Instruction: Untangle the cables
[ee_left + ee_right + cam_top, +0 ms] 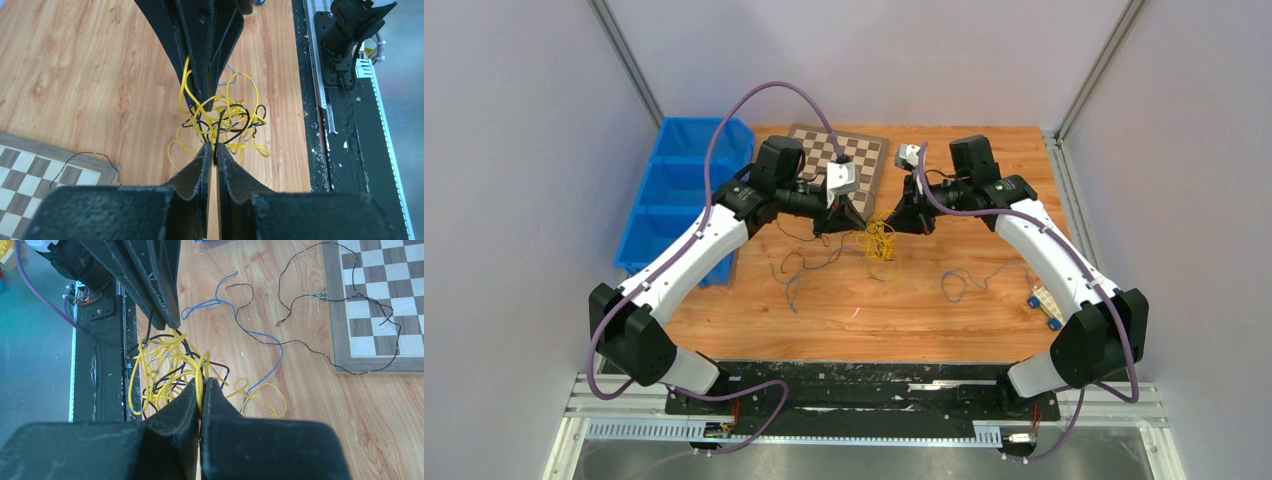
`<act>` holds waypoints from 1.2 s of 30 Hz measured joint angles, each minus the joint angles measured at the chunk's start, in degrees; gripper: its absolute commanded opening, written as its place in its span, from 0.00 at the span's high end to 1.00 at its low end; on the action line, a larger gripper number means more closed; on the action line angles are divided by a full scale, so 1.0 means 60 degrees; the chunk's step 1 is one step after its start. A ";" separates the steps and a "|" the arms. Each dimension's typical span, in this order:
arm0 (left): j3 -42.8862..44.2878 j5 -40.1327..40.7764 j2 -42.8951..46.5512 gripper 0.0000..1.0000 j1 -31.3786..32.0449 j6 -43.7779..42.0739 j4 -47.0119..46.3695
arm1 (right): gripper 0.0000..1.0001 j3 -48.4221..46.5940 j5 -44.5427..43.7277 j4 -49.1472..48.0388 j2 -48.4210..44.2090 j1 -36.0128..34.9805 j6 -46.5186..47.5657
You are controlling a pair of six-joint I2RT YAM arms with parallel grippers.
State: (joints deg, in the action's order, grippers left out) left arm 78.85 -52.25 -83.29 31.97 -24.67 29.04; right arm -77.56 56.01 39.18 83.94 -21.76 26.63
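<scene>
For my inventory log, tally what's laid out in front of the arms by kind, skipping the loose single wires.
Bin: 1
Chessboard: 1
Wad: 1
Toy block: 1
Total: 4

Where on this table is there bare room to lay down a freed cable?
Bare wood at the near edge, between the loose dark wire and the blue wire; also the far right corner beside the chessboard. Crowded mid-table around the tangled cables.
</scene>
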 measured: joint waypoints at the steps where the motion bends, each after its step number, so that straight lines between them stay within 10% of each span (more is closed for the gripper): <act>1: -0.0025 -0.0007 -0.0004 0.92 0.0000 -0.0015 0.0007 | 1.00 0.0000 0.0000 0.0000 0.0000 0.0004 -0.0004; 11: -0.0331 -0.0259 0.0142 1.00 0.0036 0.0641 -0.0535 | 1.00 0.0000 -0.0401 -0.0025 0.0036 0.0004 -0.0066; 36: -0.0976 -0.1005 0.0572 1.00 -0.0047 0.9832 -0.6193 | 0.96 -0.0586 -0.0619 -0.0455 0.2240 0.0772 -0.1180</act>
State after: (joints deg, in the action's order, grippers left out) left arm 72.99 -58.28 -79.85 31.68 34.33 -8.12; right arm -81.08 52.29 36.45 97.38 -17.12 19.55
